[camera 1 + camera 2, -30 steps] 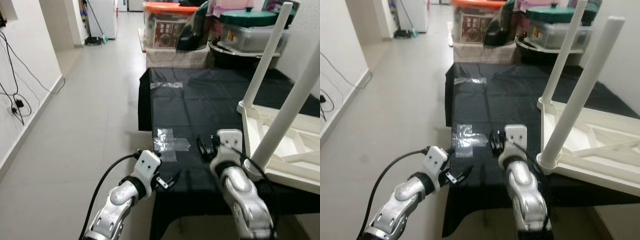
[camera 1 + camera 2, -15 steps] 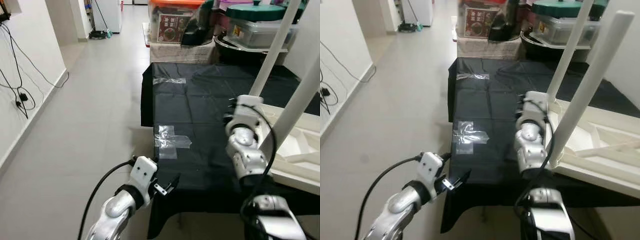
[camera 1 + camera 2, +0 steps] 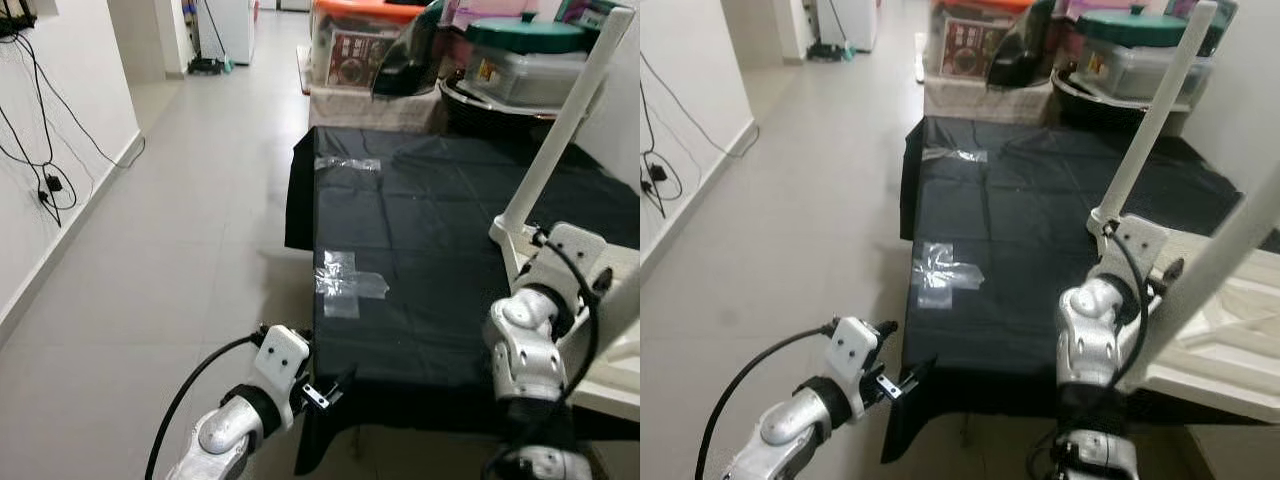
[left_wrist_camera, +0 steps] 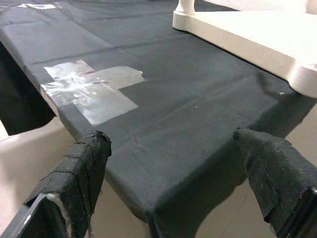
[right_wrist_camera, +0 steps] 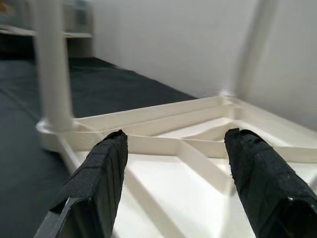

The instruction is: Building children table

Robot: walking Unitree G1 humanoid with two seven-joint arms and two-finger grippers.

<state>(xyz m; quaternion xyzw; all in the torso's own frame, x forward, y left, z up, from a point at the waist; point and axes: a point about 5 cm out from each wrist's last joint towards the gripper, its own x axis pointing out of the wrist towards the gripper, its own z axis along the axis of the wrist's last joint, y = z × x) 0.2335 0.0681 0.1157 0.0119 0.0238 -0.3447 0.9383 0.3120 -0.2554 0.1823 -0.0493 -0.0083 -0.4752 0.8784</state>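
A white children's table (image 3: 620, 330) lies upside down at the right of a low platform under black cloth (image 3: 430, 230). One white leg (image 3: 560, 130) stands up from its far-left corner, and a second leg (image 3: 1230, 250) rises closer to me. My right arm (image 3: 530, 330) is bent up over the table's near edge. Its gripper (image 5: 173, 163) is open, pointing into the ribbed underside (image 5: 198, 144), close to it and holding nothing. My left gripper (image 3: 333, 384) is low at the platform's front left corner, open and holding nothing, fingers (image 4: 79, 168) wide apart.
Clear tape patches (image 3: 345, 283) are stuck on the cloth. Storage boxes (image 3: 350, 45) and a grey bin with a green lid (image 3: 520, 65) stand behind the platform. Tiled floor (image 3: 180, 220) runs along the left, with cables (image 3: 50, 180) on the wall.
My right arm has swung from the platform's middle to the right, over the upturned table. The left gripper has moved a little toward the front corner. The camera has shifted.
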